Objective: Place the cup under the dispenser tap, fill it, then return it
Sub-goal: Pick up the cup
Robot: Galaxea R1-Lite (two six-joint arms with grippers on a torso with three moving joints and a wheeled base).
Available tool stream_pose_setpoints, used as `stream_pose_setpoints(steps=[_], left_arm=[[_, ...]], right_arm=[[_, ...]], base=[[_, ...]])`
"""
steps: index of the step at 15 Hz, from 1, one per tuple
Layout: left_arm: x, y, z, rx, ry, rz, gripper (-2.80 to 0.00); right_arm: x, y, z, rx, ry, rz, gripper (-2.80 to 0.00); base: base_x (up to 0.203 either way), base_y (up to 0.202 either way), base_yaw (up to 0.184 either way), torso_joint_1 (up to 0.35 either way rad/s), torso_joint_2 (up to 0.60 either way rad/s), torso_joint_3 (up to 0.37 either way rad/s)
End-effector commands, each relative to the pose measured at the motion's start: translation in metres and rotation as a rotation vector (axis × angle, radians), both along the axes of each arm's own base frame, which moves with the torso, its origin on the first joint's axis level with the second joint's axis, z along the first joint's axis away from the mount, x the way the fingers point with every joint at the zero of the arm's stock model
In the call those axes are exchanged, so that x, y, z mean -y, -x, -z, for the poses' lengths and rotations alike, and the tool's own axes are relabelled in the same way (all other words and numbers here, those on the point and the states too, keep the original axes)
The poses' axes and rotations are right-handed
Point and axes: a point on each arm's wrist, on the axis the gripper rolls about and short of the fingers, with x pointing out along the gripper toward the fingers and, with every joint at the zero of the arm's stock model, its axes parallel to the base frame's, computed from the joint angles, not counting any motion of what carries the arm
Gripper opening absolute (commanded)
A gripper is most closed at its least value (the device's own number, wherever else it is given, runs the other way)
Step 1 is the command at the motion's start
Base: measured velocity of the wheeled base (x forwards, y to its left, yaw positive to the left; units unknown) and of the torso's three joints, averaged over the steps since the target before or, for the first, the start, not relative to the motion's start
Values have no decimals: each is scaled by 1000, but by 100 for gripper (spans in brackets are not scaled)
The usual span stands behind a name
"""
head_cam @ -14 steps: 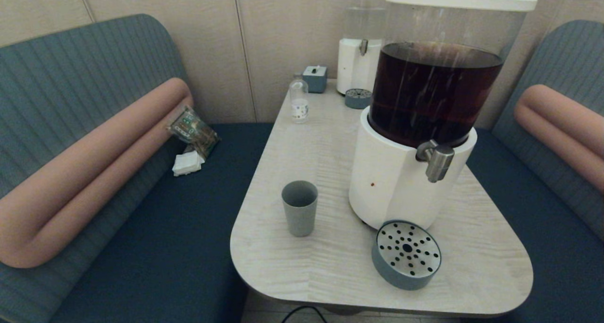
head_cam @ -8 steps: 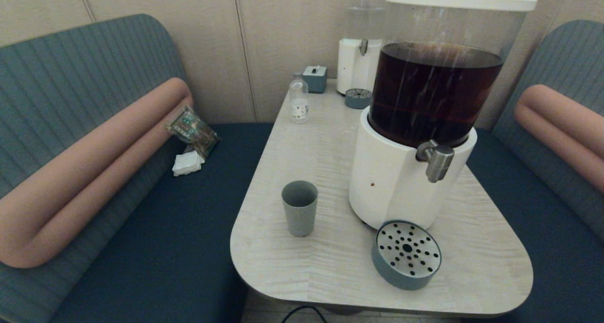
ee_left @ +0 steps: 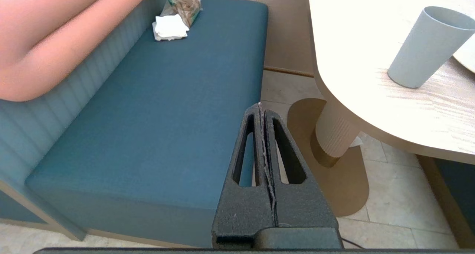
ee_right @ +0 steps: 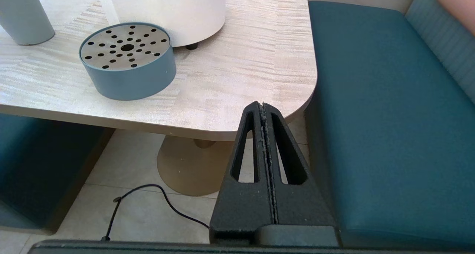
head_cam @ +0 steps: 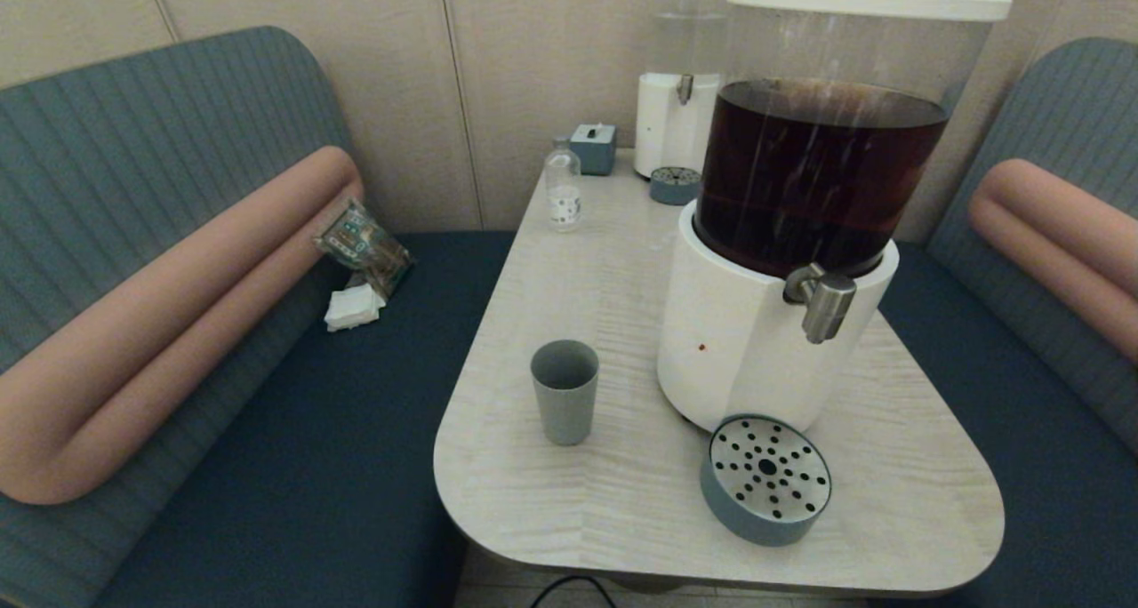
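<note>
The grey-blue cup (head_cam: 564, 392) stands upright and empty on the table (head_cam: 613, 492), left of the dispenser's white base (head_cam: 742, 341). The brushed-metal tap (head_cam: 822, 301) juts from that base above the perforated drip tray (head_cam: 766, 479). Dark brown liquid fills the clear tank (head_cam: 818, 177). My left gripper (ee_left: 261, 107) is shut and empty, low beside the bench, with the cup (ee_left: 426, 48) far off on the table. My right gripper (ee_right: 262, 106) is shut and empty below the table's near edge, right of the drip tray (ee_right: 128, 61). Neither arm shows in the head view.
A second dispenser (head_cam: 683, 84) with its own small tray (head_cam: 674, 184), a grey box (head_cam: 594, 148) and a small clear bottle (head_cam: 563, 186) stand at the table's far end. Benches flank the table; a snack packet (head_cam: 364, 244) and napkins (head_cam: 354, 308) lie on the left one. A cable (ee_right: 148, 202) crosses the floor.
</note>
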Motion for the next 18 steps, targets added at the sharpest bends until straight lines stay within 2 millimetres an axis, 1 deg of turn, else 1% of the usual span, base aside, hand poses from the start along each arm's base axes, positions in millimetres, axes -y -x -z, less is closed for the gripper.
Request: stream_pose_setpoints(steps=[1,8,10,11,13,14,16,18], left_arm=[[0,0,0,-1,0,-1,-280],[0,0,1,-1,-10,1,-280],[0,0,-3,23,-15,1,-280],[0,2,-12,59,-7,3,-280],[0,11,-39,126,-6,16,-280],[1,14,-50,131,-7,53,-280],[3,9,-64,81,5,127,-280],[3,-2,-85,53,30,158,-280]], right_arm=[[0,0,0,0,0,-1,-280],[0,0,0,0,0,-1,-280],[0,0,0,-1,0,-1,-280],[0,0,0,-1,0,-1,-280],[0,0,0,0,0,-1,-280],[0,0,0,0,0,-1,-280],[0,0,0,0,0,-1,-280],[0,0,0,1,0,-1,-280]], base=[[0,0,0,0,0,0],[0,0,0,0,0,0],[0,0,0,0,0,0],[0,0,0,0,0,0],[0,0,0,0,0,0],[0,0,0,0,0,0],[0,0,0,0,0,0],[0,0,0,0,0,0]])
